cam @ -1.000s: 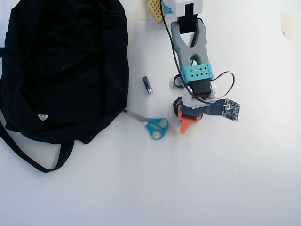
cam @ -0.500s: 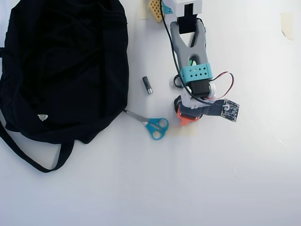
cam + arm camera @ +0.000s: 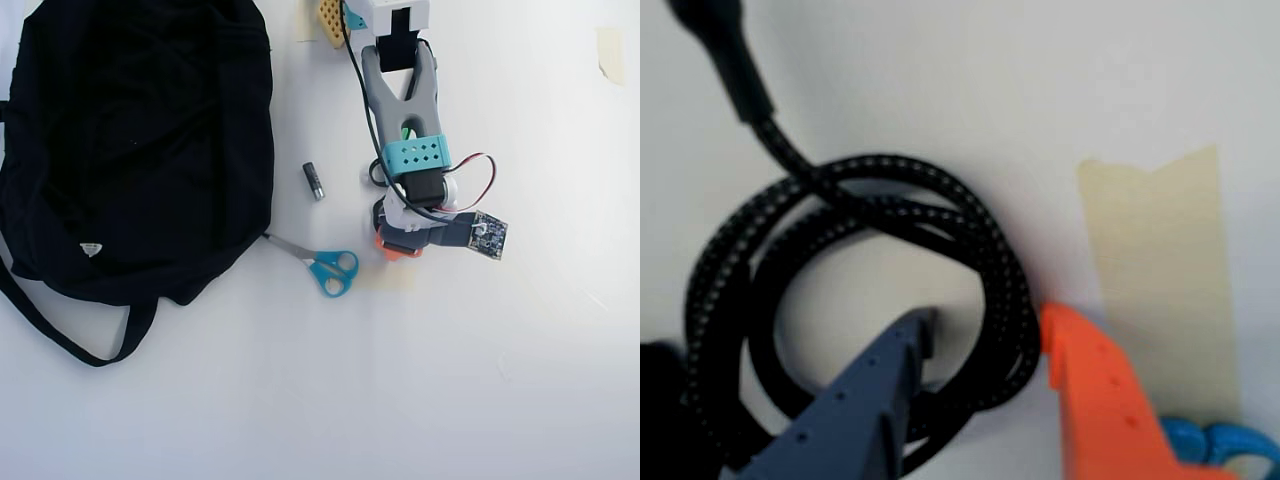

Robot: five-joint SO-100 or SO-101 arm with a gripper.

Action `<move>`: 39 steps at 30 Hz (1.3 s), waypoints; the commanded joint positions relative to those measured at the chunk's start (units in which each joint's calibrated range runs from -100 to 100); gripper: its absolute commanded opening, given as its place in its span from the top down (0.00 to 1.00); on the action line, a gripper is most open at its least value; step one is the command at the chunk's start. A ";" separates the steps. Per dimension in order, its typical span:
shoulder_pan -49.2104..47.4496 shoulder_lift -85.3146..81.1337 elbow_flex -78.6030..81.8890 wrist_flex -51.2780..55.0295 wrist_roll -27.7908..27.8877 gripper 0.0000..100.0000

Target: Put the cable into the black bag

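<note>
Coiled cable (image 3: 850,260) on white desk (image 3: 480,380), gripper (image 3: 985,335) partly open, fingers straddling coil's strands, not clamped

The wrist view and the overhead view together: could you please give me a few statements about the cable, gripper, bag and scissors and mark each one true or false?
1. The gripper straddles a strand of the cable, one finger inside the coil and one outside. True.
2. The cable already lies inside the black bag. False: it lies on the table under the gripper, apart from the bag.
3. The scissors have blue handles. True.
4. The scissors lie right of the arm in the overhead view. False: they lie left of it, blade tips at the bag's edge.
5. Tan tape sits beside the orange finger. True.
</note>
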 commanded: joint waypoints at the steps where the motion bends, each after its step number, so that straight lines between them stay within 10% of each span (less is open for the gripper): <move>1: 0.52 0.02 -0.47 0.73 -0.13 0.86; 39: 0.67 -1.14 -1.10 0.73 -0.24 0.98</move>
